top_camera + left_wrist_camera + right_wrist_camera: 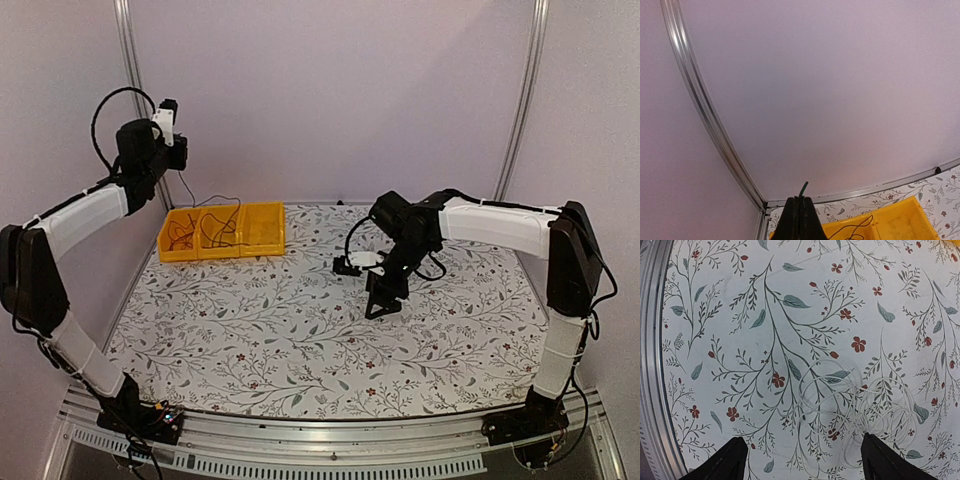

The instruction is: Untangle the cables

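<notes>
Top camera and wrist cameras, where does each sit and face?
Top external: above, behind the bases, looking down at the table; both arms show.
Left wrist: raised, facing the back wall; shut left gripper pinches a black cable.
Right wrist: looking down at a pale cable; open right gripper.
Shared: yellow bins, top and left wrist.

Yellow bins (pixel 262 228); floral table (pixel 300 330); black cable (pixel 803 189); pale cable (pixel 880 415).

We list: yellow bins (pixel 262 228), smooth plastic; table cover (pixel 300 340), matt floral print; edge rail (pixel 330 440), bare metal; pale cable (pixel 867 402), glossy, translucent; black cable (pixel 804 186), dull.
</notes>
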